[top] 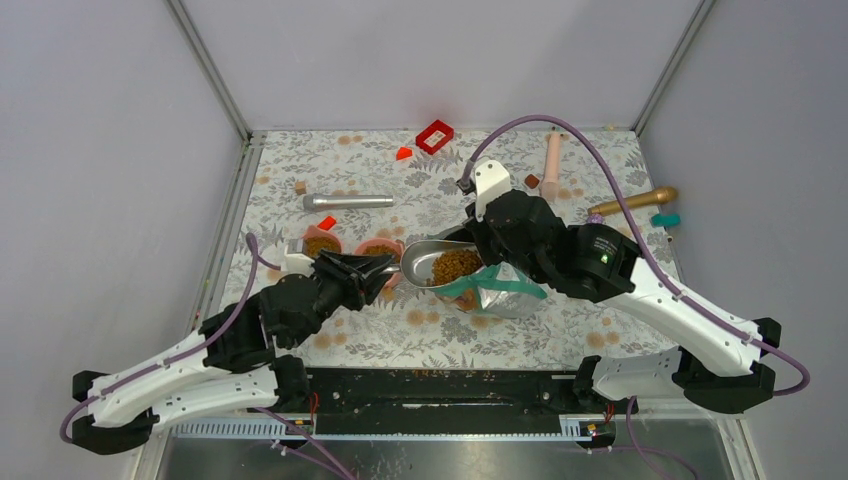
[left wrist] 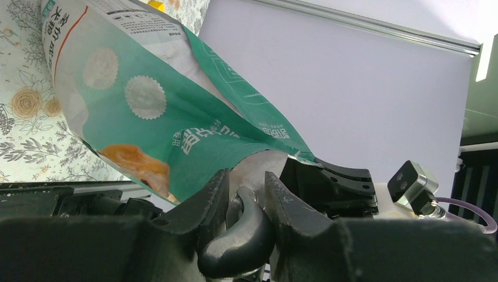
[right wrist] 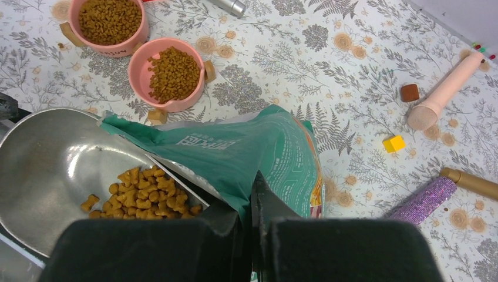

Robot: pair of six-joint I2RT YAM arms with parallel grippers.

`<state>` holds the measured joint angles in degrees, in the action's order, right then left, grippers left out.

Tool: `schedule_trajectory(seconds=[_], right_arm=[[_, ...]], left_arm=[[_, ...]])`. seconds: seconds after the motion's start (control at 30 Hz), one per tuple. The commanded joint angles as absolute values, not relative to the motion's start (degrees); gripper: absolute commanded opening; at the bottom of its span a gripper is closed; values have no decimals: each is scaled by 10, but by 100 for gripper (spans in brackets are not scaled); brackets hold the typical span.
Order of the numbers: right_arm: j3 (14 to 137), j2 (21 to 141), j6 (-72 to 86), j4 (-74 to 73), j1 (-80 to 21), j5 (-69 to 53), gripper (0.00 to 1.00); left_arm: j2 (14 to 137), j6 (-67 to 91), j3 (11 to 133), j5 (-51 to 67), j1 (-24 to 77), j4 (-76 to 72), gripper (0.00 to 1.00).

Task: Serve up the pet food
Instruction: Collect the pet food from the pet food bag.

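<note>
While the right tool (right wrist: 252, 197) is pressed shut on a fold of the pouch (right wrist: 258, 141), tilting its mouth down, the left tool (left wrist: 244, 185) pinches the scoop (right wrist: 47, 158) handle, evidently to catch the pet food (right wrist: 144, 191) near the middle of the surface (top: 560, 335). Two pink bowls (right wrist: 135, 82) toward its left edge already hold kibble.

The pouch (left wrist: 194, 126) carries white Chinese characters on its teal face, tilted in the left wrist view and upside down in the right wrist view; none can be made out. Black small print on its white panel is too fine to read.
</note>
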<state>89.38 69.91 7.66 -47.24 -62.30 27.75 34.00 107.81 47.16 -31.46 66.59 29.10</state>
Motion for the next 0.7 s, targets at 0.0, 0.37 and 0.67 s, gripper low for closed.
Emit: schedule_trajectory(seconds=[0.0,0.37,0.67], right_arm=[[944,639,62,-413,-610,374,0],[986,687,14,-419,-610,232,0],[1020,754,9,-376,-610,193,0]], left_arm=[[289,1113,473,-388,652,314,0],[335,1060,523,-410,652,295,0],[440,960,621,-392,652,263,0]])
